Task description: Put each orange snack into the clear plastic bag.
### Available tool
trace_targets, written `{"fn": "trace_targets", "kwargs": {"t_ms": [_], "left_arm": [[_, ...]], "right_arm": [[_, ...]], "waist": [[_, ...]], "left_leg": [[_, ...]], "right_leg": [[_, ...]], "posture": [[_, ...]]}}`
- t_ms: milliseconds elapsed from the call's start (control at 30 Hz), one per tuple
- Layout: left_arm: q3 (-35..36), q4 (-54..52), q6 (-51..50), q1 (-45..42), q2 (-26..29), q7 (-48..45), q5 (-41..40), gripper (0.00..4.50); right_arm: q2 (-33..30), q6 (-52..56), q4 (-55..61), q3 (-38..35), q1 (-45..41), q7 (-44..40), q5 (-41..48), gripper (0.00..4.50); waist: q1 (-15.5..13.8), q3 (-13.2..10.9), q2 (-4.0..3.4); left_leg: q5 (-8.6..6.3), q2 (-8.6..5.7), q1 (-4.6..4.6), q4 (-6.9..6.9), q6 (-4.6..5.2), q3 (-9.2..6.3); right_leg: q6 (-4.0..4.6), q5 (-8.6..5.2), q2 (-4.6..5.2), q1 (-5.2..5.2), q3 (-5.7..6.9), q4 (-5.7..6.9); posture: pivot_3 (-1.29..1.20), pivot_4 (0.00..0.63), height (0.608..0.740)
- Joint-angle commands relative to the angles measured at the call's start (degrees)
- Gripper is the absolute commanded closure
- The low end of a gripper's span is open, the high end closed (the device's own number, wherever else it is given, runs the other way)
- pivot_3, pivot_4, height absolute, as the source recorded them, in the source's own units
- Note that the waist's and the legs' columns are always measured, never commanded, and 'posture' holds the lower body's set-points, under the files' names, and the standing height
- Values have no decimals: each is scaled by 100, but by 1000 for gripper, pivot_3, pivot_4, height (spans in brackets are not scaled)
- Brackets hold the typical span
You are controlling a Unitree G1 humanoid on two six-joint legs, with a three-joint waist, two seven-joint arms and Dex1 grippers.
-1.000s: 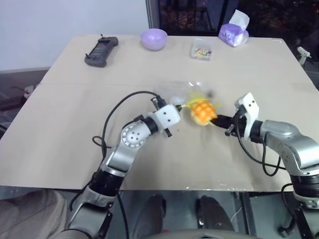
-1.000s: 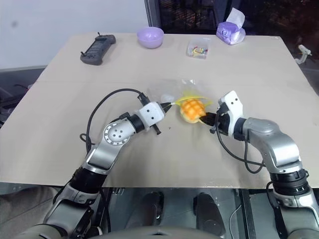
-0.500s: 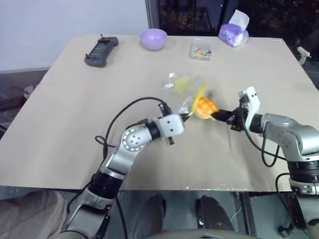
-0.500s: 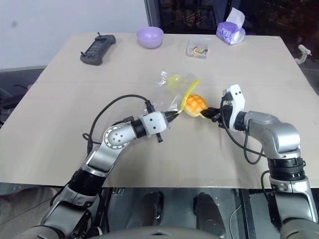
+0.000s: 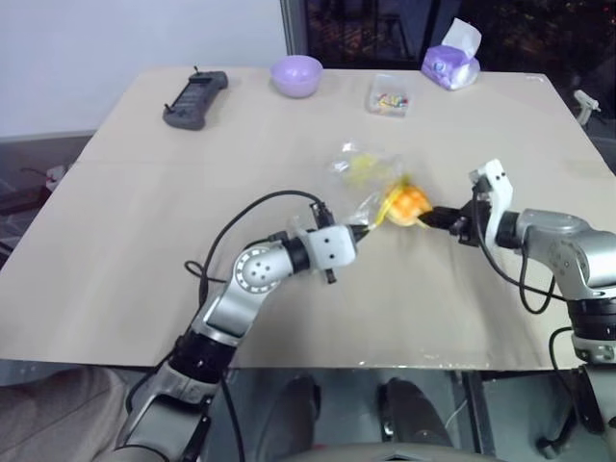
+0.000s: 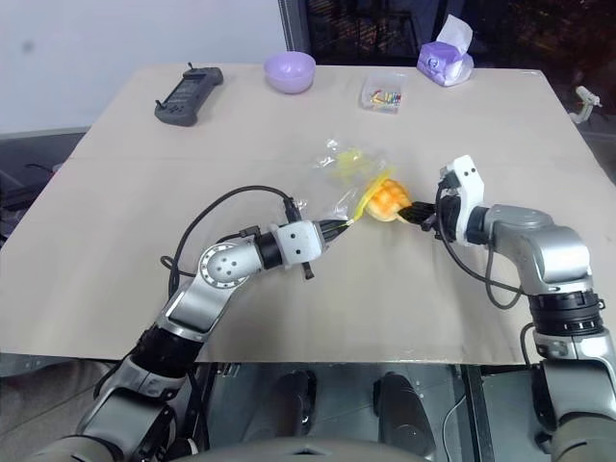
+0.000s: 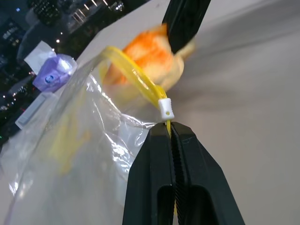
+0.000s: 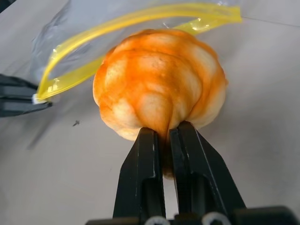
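The right gripper (image 8: 161,140) pinches the soft, squashy bun (image 8: 159,82) by its edge; the left gripper (image 7: 172,133) clamps the floppy bag's (image 7: 70,154) seal.

A wide, pale beige desk (image 5: 135,221) carries four things along its far edge. From left to right: a black handheld remote controller (image 5: 195,99), a round lilac bowl (image 5: 295,74), a small clear hard box of colourful bits (image 5: 389,96), and a purple soft tissue pack (image 5: 450,64) with a white tissue sticking up.
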State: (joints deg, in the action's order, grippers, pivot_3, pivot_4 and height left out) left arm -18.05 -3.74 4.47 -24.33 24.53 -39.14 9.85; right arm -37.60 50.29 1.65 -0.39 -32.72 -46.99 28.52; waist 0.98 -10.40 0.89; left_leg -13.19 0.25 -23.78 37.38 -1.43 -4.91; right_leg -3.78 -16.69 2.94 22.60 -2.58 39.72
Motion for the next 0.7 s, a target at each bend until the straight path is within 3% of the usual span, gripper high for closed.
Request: {"fn": "trace_targets", "kwargs": {"t_ms": [33,300,700], "left_arm": [[64,-57,134,-80,22,1,-22,4500],[20,-45,123,-71,-1,7,-6,4500],[22,-3,187,-97,-55,-32,-71,4500]], "right_arm": [[-199,-186,179,-155,-20,-240,56,4450],[-649,-373,189,-275,156,-642,78,4450],[-341,-267,0,-317,-24,-442,178,4450]], "waist": [[3,0,0],[6,0,0],[7,0,0]], "left_leg": [[0,0,0,0,0,0],[0,0,0,0,0,1],[0,1,0,0,0,1]], "right_leg": [[0,0,0,0,0,-1],[0,0,0,-1,-1,-2],[0,0,0,0,-1,-1]], "posture": [[0,150,740],[0,150,740],[0,150,740]]}}
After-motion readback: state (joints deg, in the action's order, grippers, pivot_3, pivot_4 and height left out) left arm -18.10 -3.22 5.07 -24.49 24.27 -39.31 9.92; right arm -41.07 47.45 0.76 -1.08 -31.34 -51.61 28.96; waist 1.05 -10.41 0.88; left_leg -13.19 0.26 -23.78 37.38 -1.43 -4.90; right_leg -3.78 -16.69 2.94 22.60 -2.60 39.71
